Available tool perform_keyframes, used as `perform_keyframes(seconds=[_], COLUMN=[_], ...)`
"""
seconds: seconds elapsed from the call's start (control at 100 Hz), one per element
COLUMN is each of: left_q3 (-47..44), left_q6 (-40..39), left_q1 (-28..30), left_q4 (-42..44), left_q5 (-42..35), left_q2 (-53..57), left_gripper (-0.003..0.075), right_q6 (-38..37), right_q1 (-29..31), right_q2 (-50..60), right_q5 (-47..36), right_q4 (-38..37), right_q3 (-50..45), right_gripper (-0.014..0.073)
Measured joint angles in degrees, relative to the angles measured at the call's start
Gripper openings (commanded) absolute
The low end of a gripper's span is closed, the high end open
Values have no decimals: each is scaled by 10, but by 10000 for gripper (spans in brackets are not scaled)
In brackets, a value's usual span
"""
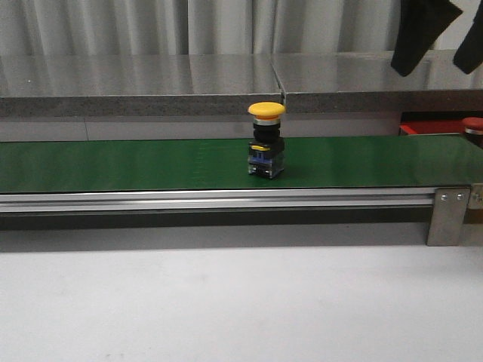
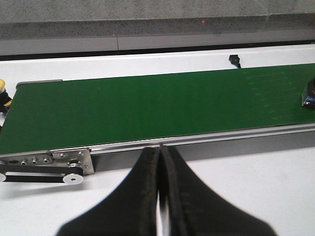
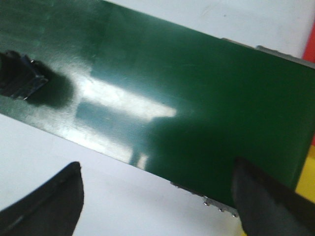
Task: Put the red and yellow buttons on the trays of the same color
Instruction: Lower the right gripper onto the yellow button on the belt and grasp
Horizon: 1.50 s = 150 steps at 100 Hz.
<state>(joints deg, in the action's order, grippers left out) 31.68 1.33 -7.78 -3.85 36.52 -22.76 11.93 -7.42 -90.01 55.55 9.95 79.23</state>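
- A push button with a yellow domed cap (image 1: 266,110) over a black and blue block base stands upright on the long glossy green conveyor belt (image 1: 136,166), about midway along the stretch seen from the front.
- In the left wrist view only the button's dark base shows, cut by the picture's edge, resting on the belt.
- In the right wrist view the same dark base sits on the belt, blurred, throwing a shadow on the shiny surface.
- A second button with a red domed cap (image 1: 473,124) shows at the belt's right end, partly cut off by the frame edge.
- Just beside that red cap, behind the belt, lies a strip of a flat red plastic tray (image 1: 430,127); whether the red button rests on it cannot be told.
- The belt runs on a silver metal rail (image 1: 219,199) with a bolted bracket near its right end, and the whole stands on a white worktop (image 1: 226,302).
- The left gripper (image 2: 160,196) hovers over the white worktop in front of the belt, its black jaws pressed together with nothing between them.
- The right gripper (image 3: 157,196) hangs above the belt's near edge, its jaws spread wide apart and holding nothing.
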Motion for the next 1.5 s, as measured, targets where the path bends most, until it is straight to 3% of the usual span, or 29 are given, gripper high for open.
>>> perform_keyframes(seconds=[0.48, 0.9, 0.99, 1.19, 1.5], left_q3=[0, 0, 0, 0, 0], left_q6=[0, 0, 0, 0, 0], left_q1=[0, 0, 0, 0, 0], left_q4=[0, 0, 0, 0, 0], left_q5=[0, 0, 0, 0, 0], left_q2=[0, 0, 0, 0, 0], left_gripper=[-19, -19, -19, -19, -19], right_q6=[91, 100, 100, 102, 97], right_q1=[-86, -99, -99, -99, -98], right_q2=[-95, -127, -129, -136, -127], right_q5=[30, -48, -56, -59, -65], right_q4=[29, 44, 45, 48, 48], right_q3=[60, 61, 61, 61, 61], right_gripper=[611, 607, 554, 305, 300])
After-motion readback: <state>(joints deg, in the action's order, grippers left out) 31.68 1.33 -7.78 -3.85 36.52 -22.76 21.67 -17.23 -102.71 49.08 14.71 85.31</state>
